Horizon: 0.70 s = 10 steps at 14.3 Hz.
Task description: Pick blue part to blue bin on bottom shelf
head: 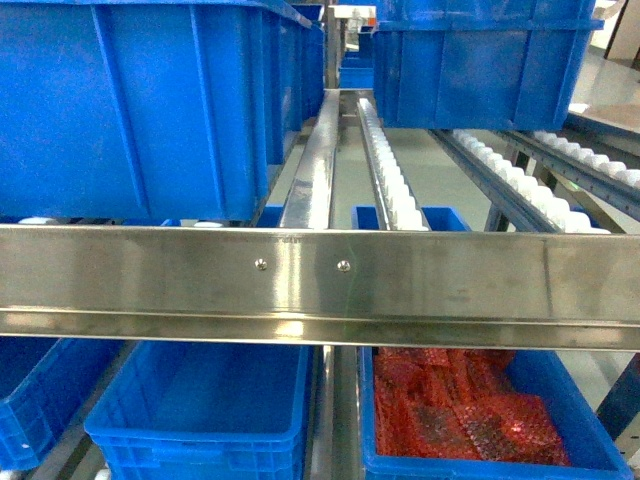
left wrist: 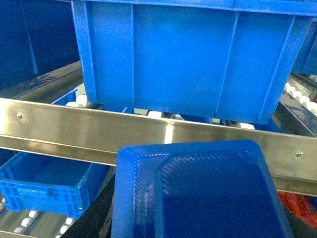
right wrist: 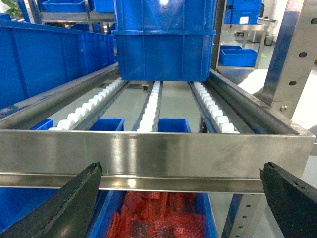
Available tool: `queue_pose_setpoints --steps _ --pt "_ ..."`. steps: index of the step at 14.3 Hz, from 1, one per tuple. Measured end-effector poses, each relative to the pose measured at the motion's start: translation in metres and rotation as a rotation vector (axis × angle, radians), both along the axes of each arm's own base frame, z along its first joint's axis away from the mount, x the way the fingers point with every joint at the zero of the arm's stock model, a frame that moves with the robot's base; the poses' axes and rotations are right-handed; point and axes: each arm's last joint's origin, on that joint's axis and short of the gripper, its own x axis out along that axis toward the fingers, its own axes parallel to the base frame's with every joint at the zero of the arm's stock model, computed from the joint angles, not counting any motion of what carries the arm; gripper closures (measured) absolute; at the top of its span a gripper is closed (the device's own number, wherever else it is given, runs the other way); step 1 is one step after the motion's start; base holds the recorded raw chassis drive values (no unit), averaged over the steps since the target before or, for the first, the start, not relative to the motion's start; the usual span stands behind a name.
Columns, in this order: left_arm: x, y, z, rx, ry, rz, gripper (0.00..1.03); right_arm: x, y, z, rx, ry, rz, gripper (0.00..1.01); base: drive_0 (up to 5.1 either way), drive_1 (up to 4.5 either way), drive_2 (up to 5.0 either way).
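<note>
Filling the lower middle of the left wrist view, the blue part (left wrist: 198, 193) sits very close to the lens, its finely textured dark blue face framed by a raised border; it lies in front of and below the steel front rail (left wrist: 74, 131), which crosses that view on a slant; the left gripper's own fingers cannot be made out around the part, so whether they are closed on it cannot be told, and the head view shows neither the part nor that gripper; below the rail in the left wrist view, to the left of the part, stands the blue bin (left wrist: 47, 186), on white rollers of the bottom shelf (left wrist: 29, 220); in the head view the same bin (head: 200, 415) lies just beneath the rail (head: 320, 280), left of centre, and beside it on the right is a like crate with red bubble-wrap packets (head: 460, 410); above the rail, a large upper crate (head: 140, 100) rests on the left and another crate (head: 480, 60) stands further back on the right, with a roller track (head: 390, 180) running away between them; the right gripper (right wrist: 183, 208) hangs in front of the rail (right wrist: 148, 153) in its own wrist view, its two black fingers (right wrist: 69, 203) spread wide to either side of the frame with nothing between them; behind that rail the roller tracks (right wrist: 151, 106) lead back to a far crate (right wrist: 163, 49).
</note>
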Motion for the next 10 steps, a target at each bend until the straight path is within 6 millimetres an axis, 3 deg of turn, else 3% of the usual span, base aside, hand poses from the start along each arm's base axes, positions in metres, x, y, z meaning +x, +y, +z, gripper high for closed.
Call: queue_pose_setpoints --steps 10 --pt "0.0000 0.0000 0.0000 -0.001 0.000 0.000 0.59 0.0000 0.0000 0.0001 0.000 -0.002 -0.001 0.03 0.0 0.00 0.0"
